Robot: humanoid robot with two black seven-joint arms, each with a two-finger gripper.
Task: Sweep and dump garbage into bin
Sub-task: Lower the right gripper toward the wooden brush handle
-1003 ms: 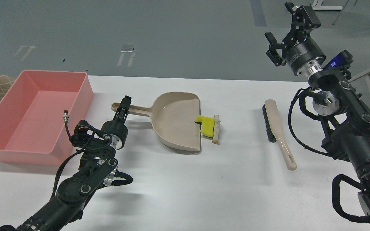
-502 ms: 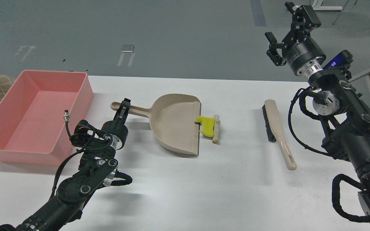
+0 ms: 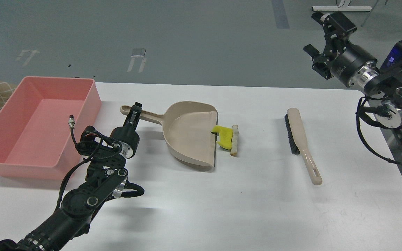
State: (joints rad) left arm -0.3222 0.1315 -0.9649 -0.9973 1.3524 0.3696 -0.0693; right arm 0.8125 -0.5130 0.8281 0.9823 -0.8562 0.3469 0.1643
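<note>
Dustpan [image 3: 190, 134] has tilted as the left gripper [image 3: 133, 115] clamps its handle; garbage [image 3: 227, 137] still lies at its lip. Right gripper [image 3: 326, 42], wide and empty, swung right, away from the brush [image 3: 300, 139]; bin [image 3: 92, 91] waits far left.

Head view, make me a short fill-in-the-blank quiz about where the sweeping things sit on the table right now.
1. The yellow scrap lies at the open mouth of the ____.
2. The pink bin stands at the ____ end of the table.
3. The brush lies to the ____ of the pale scrap.
4. The left gripper is at the dustpan's ____, while the right gripper, jaws apart, holds nothing.

Missing words: dustpan; left; right; handle
</note>
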